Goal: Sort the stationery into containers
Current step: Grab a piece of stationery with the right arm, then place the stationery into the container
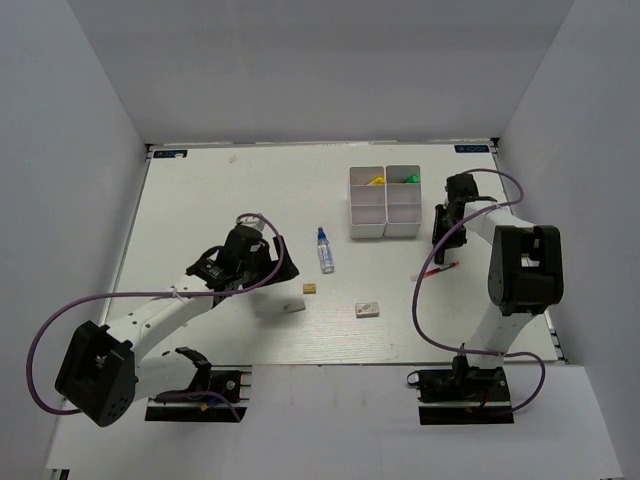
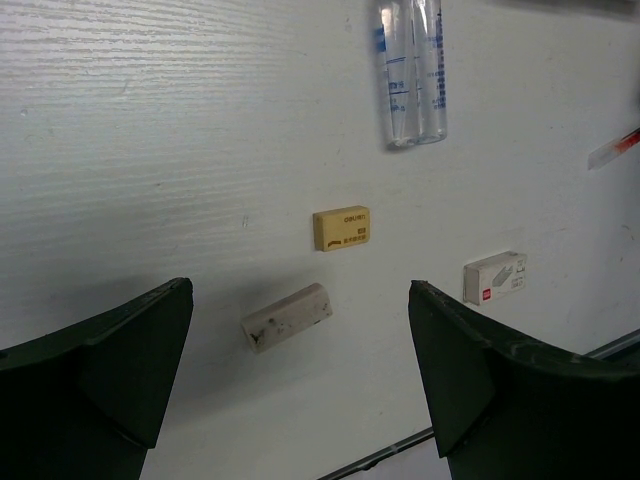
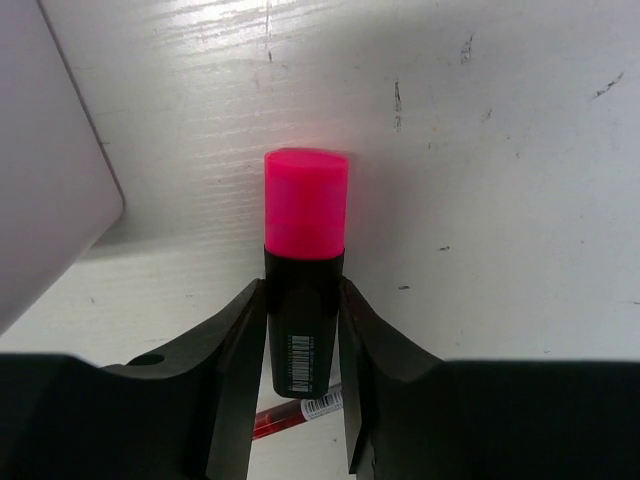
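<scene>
My right gripper [image 3: 300, 292] is shut on a black highlighter with a pink cap [image 3: 305, 215] and holds it just right of the white six-compartment tray [image 1: 385, 215]; it also shows in the top view [image 1: 441, 232]. The thin red pen [image 3: 290, 415] lies on the table beneath it. My left gripper [image 2: 300, 290] is open and empty above a speckled grey-white eraser [image 2: 286, 316], which lies between its fingers in the view. Beyond lie a tan eraser [image 2: 341, 228], a boxed white eraser [image 2: 494, 277] and the blue-capped clear bottle [image 1: 325, 250].
The tray's far compartments hold something yellow [image 1: 375, 181] and something green [image 1: 410, 179]. The tray wall [image 3: 45, 190] is close on the left of the right gripper. The table's near edge [image 2: 385, 455] runs just below the grey-white eraser.
</scene>
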{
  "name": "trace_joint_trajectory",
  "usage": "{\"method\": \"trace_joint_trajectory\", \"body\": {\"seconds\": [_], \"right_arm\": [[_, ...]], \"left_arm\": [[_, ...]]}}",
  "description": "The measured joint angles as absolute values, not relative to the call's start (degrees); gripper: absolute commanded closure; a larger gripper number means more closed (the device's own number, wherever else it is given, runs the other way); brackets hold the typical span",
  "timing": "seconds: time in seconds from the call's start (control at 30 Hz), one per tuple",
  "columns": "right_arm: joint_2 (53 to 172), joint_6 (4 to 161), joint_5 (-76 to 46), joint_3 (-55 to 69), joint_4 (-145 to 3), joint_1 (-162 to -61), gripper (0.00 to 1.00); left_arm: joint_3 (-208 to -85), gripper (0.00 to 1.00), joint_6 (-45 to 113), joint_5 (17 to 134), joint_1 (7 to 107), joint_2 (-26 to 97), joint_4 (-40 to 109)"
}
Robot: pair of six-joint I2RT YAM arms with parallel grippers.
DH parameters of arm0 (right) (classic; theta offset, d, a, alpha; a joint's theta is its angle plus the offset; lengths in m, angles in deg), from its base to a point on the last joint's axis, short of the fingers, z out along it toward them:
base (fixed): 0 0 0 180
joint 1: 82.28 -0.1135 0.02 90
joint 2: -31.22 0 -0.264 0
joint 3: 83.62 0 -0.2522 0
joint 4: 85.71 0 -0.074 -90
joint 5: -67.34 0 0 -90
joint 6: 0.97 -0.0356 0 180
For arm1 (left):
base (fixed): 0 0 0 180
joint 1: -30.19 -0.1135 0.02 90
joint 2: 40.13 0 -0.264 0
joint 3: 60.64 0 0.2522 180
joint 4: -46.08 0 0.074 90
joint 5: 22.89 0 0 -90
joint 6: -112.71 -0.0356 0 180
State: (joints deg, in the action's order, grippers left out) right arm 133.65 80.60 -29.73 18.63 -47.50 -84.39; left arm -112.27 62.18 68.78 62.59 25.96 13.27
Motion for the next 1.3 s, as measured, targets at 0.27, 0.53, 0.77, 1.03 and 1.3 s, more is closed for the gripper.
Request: {"method": "trace_joint_trajectory", "body": {"seconds": [0.27,0.53,0.77,1.03,1.3], "right_arm": [[129.7,85.2,-23.2,11.9,-47.4,-83.3,0.87],[118.4,102.7,1.1,3.7,-55.4,-83.2,1.0],[133.0,111.9,17.1,-10.2,-57.2,-84.3,1.0],[142.4,117.8,26.2,-13.0,-60.6,-84.4,1.0],[144.0,121.5,29.9,-14.4,-61.6,-84.4,0.91]], "left_arm": [[-112.3,0.02,62.2,68.7,62.6,25.3,13.1],[-111.6,0.02,62.2,68.7,62.6,24.9,14.5],[-111.6,0.02,62.2,68.7,62.6,25.0,14.8],[-111.5,0.02,62.7,68.7,62.6,24.8,14.7],[-111.2,0.02,63.2,68.3,62.6,23.6,14.3]]}}
